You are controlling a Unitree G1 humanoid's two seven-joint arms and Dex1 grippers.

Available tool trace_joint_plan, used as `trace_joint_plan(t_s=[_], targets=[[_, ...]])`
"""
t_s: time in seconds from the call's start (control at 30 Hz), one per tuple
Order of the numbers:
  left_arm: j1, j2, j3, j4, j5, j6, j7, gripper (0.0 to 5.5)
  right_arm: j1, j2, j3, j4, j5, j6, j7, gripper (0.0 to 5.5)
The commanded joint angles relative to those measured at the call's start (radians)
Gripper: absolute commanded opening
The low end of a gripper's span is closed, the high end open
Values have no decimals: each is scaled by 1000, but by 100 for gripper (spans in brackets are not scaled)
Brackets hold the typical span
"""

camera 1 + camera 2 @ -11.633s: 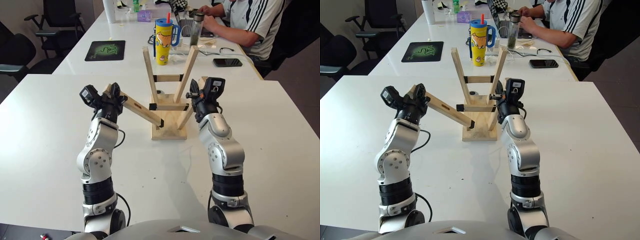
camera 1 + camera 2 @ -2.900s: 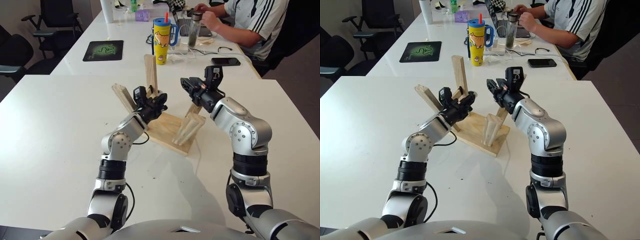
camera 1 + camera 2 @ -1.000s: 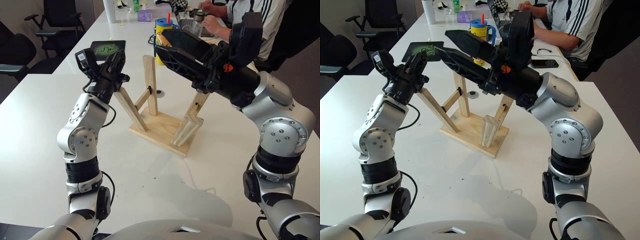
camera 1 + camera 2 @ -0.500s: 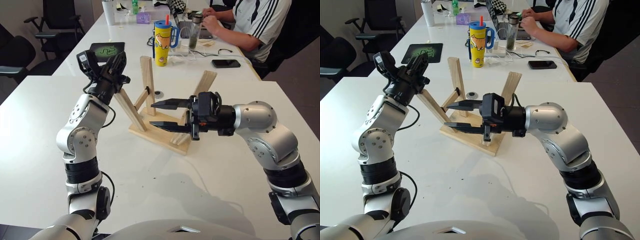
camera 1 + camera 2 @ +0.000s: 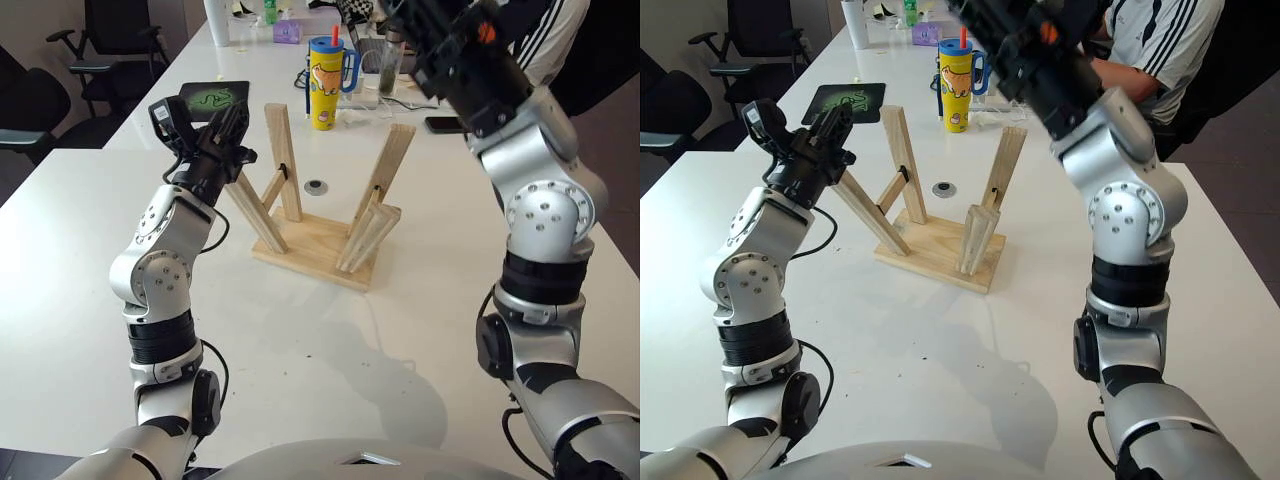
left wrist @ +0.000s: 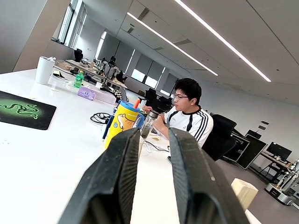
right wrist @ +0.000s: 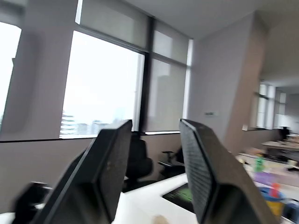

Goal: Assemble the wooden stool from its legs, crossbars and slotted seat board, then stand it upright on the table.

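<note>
Stool [image 5: 935,250] joints hard to read: where the legs enter the seat board [image 5: 315,248], the slots are too small to judge. The two right-side legs [image 5: 385,165] overlap, so any crossbar between them is hidden. Top end of the near-left leg [image 5: 255,215] is covered by the left gripper [image 5: 228,118], so contact there cannot be told from the head views. In the left wrist view its fingers stand slightly apart with nothing between them, and one pale leg end shows beside them; which leg, cannot tell.

Stool is upside down, seat board flat on the white tabletop [image 5: 90,300], about midway between the left and right edges and nearer the far edge. Four light wood legs point up, splayed outward. A dark-ended crossbar [image 5: 272,190] joins the near-left leg to the far-left leg [image 5: 284,160].

Right gripper [image 7: 154,122] is high above the far right of the tabletop, blurred and cut by the top edge in the head views. Its wrist view shows fingers spread, empty.

A small round disc [image 5: 316,186] lies just beyond the stool. A yellow mug [image 5: 326,85] and a mouse mat [image 5: 212,98] sit on the next table.
</note>
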Motion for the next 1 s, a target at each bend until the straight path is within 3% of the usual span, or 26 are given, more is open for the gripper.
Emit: trace_joint_plan(t_s=[0.03, 0.27, 0.43, 0.53, 0.67, 0.8, 0.9, 1.0], targets=[[-5, 12, 6, 23, 14, -5, 0, 116, -30, -67, 146, 389, -361, -148, -46, 189], [-11, 3, -11, 55, 28, -32, -16, 116, -214, -22, 144, 939, -510, -358, -32, 189], [-15, -3, -22, 69, 33, -48, -23, 116, -347, -39, 109, 1185, -576, -477, -80, 189], [-18, -6, -27, 76, 37, -55, -25, 116, -371, -35, 144, 1268, -643, -521, -4, 189], [-21, -4, -26, 83, 39, -64, -29, 116, -334, -15, 174, 1303, -671, -555, 285, 189], [-19, -6, -24, 73, 37, -66, -24, 116, -277, -6, 142, 1258, -566, -440, 761, 189], [-20, 0, -17, 68, 34, -68, -19, 116, -245, -23, 107, 1108, -416, -231, 1036, 189], [-21, 7, -7, 49, 23, -60, -10, 116, -142, -55, 149, 843, -326, -78, 1155, 189]])
